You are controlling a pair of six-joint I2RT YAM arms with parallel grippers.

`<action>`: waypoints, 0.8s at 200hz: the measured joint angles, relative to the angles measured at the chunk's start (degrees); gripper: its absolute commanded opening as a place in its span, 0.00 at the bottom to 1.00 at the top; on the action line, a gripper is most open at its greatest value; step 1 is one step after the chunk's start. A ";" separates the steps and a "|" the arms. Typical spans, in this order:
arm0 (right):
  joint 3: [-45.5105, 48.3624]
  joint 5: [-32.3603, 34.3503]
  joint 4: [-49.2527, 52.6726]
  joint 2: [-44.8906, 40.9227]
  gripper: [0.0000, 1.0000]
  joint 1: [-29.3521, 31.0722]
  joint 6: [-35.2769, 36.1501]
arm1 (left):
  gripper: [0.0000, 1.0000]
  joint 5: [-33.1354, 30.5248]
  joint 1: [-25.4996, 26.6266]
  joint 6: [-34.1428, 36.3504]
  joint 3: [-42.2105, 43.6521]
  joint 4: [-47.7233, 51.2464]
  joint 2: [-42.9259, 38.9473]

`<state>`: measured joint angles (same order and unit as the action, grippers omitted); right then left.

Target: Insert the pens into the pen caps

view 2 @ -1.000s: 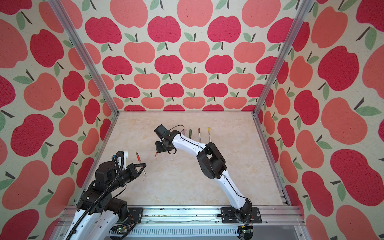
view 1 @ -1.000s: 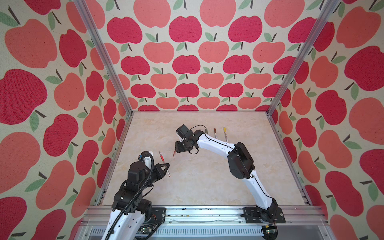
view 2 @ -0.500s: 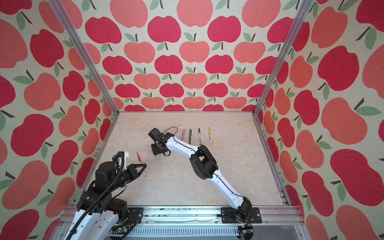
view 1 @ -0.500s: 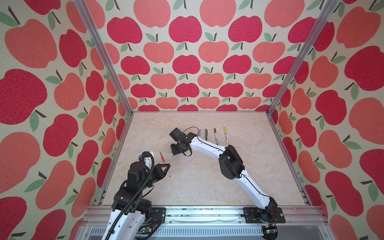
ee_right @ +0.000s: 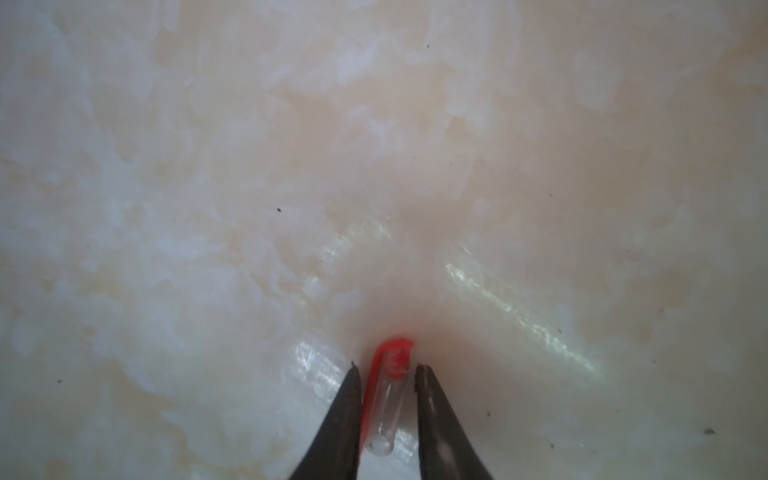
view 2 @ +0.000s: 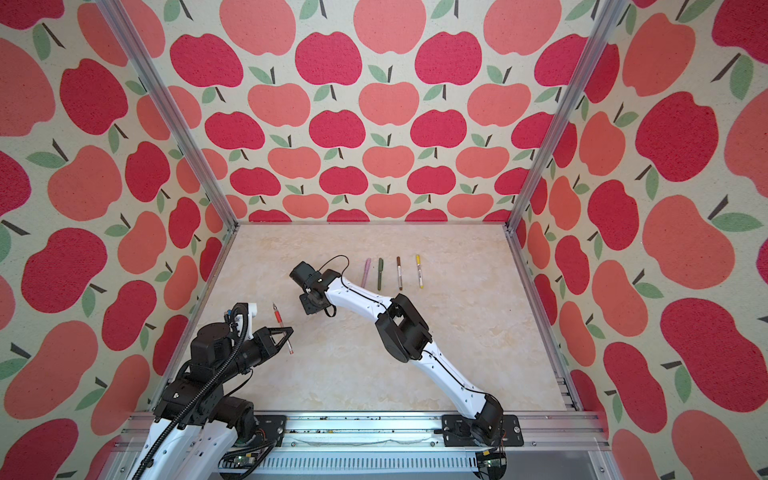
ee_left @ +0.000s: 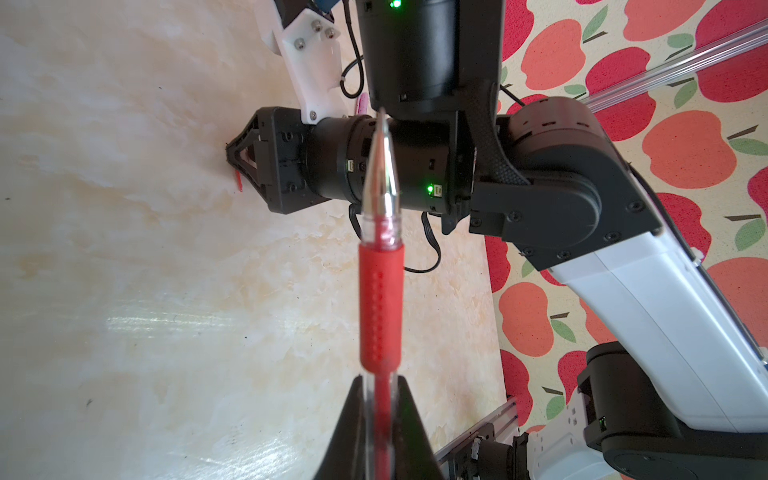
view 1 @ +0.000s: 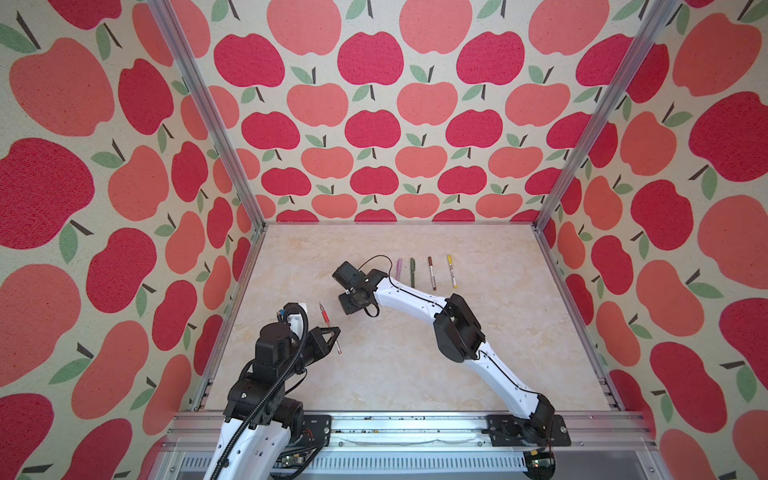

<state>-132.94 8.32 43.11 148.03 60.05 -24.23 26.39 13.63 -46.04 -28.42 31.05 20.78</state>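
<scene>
While my left pincer (ee_left: 379, 380) is clamped on the red pen (ee_left: 381, 303), held near the left edge of the counter (view 1: 374, 374), my right pincer (ee_right: 387, 368) stands slightly apart astride the red cap (ee_right: 388, 399), which lies left of the counter's middle. Step in hand, by my judgement: seizing the cap; the next move calls for closing, lifting, and aligning its mouth with the pen tip.

Uncapped red pen (ee_left: 381, 307); clear cap (ee_right: 388, 409) apart.

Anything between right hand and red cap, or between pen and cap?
Nothing visible. The red cap lies on the table between the right hand's open fingers. The red pen, in the left hand, is apart from it, nothing between them.
</scene>
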 measured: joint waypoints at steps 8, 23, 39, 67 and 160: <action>-0.11 0.33 0.11 0.07 0.20 0.07 0.22 | 0.00 0.02 0.00 0.00 0.00 0.00 0.00; -0.17 0.92 0.28 0.09 0.19 0.17 0.59 | 0.00 0.02 -0.02 0.00 0.00 0.00 0.04; -0.17 1.29 0.31 0.11 0.17 0.22 0.85 | 0.00 0.02 -0.02 0.00 0.00 0.00 0.28; -0.17 1.25 0.31 0.11 0.14 0.22 0.87 | 0.00 0.02 -0.02 0.02 0.00 -0.02 0.39; 12.98 -1.60 -5.66 -7.87 0.10 0.04 1.25 | 0.00 0.07 -0.02 0.00 0.00 -0.70 1.03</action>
<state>-119.96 6.72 37.45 140.16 60.10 -22.98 26.46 13.61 -46.04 -28.42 30.35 21.80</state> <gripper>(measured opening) 0.128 0.117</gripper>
